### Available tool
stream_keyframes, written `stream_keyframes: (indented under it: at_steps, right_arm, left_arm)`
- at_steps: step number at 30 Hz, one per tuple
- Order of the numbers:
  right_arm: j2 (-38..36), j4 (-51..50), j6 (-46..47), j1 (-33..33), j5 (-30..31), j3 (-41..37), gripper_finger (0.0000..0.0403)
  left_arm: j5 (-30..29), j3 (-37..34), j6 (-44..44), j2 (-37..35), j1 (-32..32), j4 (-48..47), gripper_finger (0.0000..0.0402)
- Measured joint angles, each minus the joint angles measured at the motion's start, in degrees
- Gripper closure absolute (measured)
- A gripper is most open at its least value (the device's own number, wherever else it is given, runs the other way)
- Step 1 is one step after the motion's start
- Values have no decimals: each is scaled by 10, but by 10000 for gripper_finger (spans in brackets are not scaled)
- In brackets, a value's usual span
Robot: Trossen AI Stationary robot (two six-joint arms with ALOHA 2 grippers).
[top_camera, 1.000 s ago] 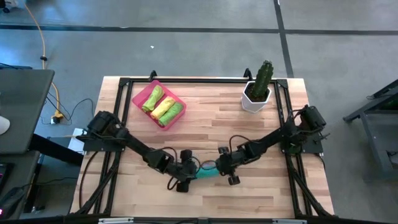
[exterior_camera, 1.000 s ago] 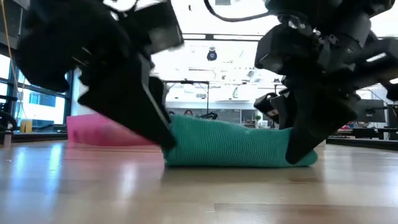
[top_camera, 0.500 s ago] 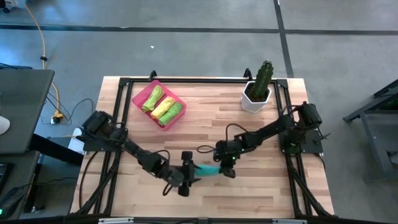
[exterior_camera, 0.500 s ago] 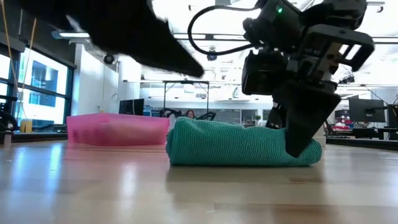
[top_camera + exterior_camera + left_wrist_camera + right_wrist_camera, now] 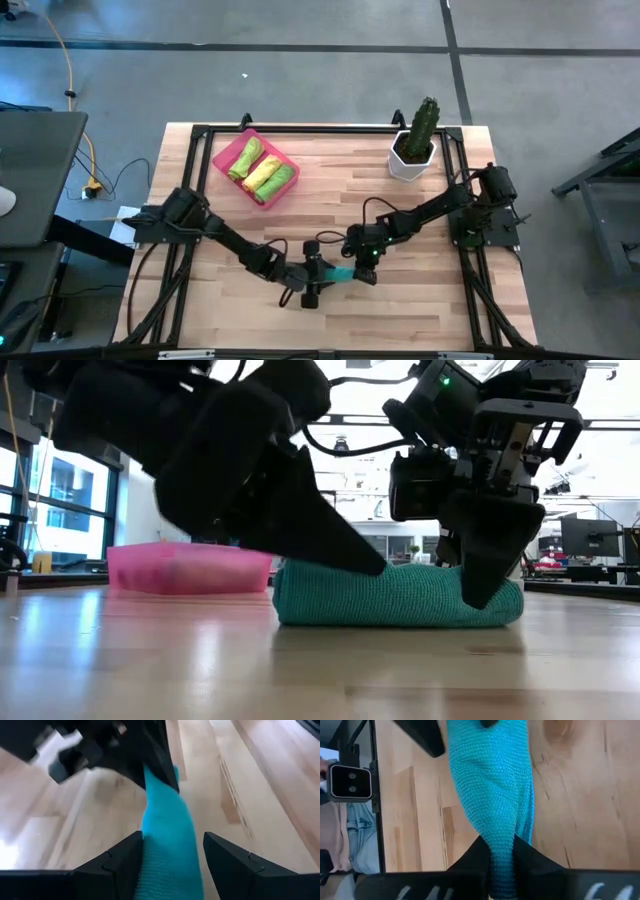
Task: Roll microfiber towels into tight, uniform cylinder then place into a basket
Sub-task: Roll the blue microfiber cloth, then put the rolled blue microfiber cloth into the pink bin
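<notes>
The table point(image 5: 420, 230) is made of pale wood planks, with a grey floor around it and a big bright room behind. A rolled teal towel point(image 5: 400, 596) lies on the wood near the front. It looks soft and bumpy, like a fat sausage. The right gripper point(image 5: 498, 851) pinches one end tight. The left gripper point(image 5: 172, 855) has its fingers wide apart around the other end. The pink basket point(image 5: 225, 152) is well apart, holding three rolled towels point(image 5: 260, 170).

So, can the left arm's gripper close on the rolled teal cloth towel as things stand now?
Probably yes. The left gripper stands open with the rolled teal cloth towel between its fingers, and nothing else lies between them. The right gripper pinches the roll's other end, clear of that spot.
</notes>
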Motion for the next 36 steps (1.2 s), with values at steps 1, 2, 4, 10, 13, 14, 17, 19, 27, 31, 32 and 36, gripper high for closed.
stream_keyframes:
  at_steps: [1, 2, 4, 10, 13, 14, 17, 19, 27, 31, 32, 36]
  right_arm:
    - [0, 0, 0, 0, -2, 0, 384]
    - [0, 0, 0, 0, -2, 0, 384]
    - [0, 0, 0, 0, -3, 0, 384]
    - [0, 1, 0, -3, -8, 0, 384]
    - [-1, 1, -8, -3, -7, 0, 382]
    - [-1, 1, -17, -3, -7, 0, 379]
    - [-1, 0, -52, -3, -8, 0, 353]
    - [-5, -2, -72, -4, -8, 0, 325]
    - [-89, -115, -144, -34, -6, 0, 241]
    - [-156, -184, -193, -40, 50, 1, 239]
    - [-172, -200, -203, -39, 68, 1, 238]
    - [-223, -244, -220, -30, 115, 1, 238]
  left_arm:
    - [2, 0, -4, 4, 2, 1, 201]
    - [2, 0, -7, 6, 3, -2, 201]
    - [2, 0, -9, 13, 5, 2, 201]
    - [28, 0, -25, 36, 14, 3, 202]
    - [24, 1, -52, 43, 15, 7, 204]
    - [24, 1, -59, 44, 15, 7, 208]
    - [28, 2, -81, 44, 16, 5, 235]
    - [32, 2, -99, 44, 16, 4, 263]
    - [68, 2, -190, 43, 25, 0, 379]
    - [91, 2, -227, 35, 37, -5, 379]
    - [96, 1, -229, 30, 41, -9, 379]
    - [97, -2, -211, -15, 61, -63, 375]
